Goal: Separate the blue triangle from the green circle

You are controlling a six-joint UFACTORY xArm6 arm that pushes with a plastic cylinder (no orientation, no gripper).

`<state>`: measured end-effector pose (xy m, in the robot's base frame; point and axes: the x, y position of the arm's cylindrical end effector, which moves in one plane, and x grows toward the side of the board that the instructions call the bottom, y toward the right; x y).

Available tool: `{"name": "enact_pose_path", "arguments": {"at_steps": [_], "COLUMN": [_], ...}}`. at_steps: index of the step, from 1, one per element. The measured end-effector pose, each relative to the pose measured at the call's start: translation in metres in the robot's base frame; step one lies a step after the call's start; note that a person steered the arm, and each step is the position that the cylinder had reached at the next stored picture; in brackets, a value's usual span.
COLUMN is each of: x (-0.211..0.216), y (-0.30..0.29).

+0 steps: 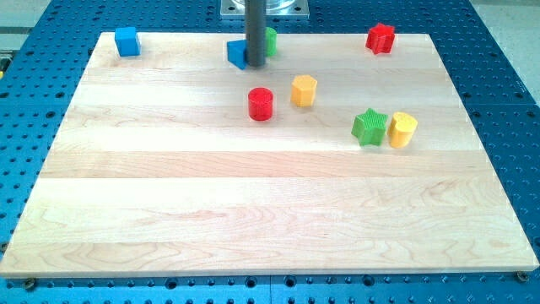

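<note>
Our end effector: a bare dark rod with nothing that opens or closes, so it holds nothing; my tip (pixel 254 63) rests on the wooden desk (pixel 169 203) near the view's top edge.
Tip position: wedged between the two task blocks, touching or almost touching the blue triangle (pixel 236 54) on its left, with the green circle (pixel 269 40) just behind the rod on its right and partly hidden.
Why there: we judge that a rod standing in the gap lets us shove the triangle leftward without dragging the circle along.
Separation: the two look apart, only by about the rod's thickness, so we count the job as under way, not finished.
Bystanders: red cylinder (pixel 261 104) and yellow hexagon (pixel 304 90) sit below, apart from each other; green star (pixel 369 127) touches a yellow cylinder (pixel 402 129); blue cube (pixel 126 40) and red star (pixel 380 38) keep the top corners.
</note>
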<state>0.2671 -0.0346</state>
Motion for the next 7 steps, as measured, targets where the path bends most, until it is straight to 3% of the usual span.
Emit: {"name": "enact_pose_path", "arguments": {"at_steps": [2, 3, 4, 5, 6, 7], "x": [0.024, -0.023, -0.043, 0.017, 0.076, 0.047], "y": [-0.098, -0.148, -0.102, -0.002, 0.045, 0.020]}}
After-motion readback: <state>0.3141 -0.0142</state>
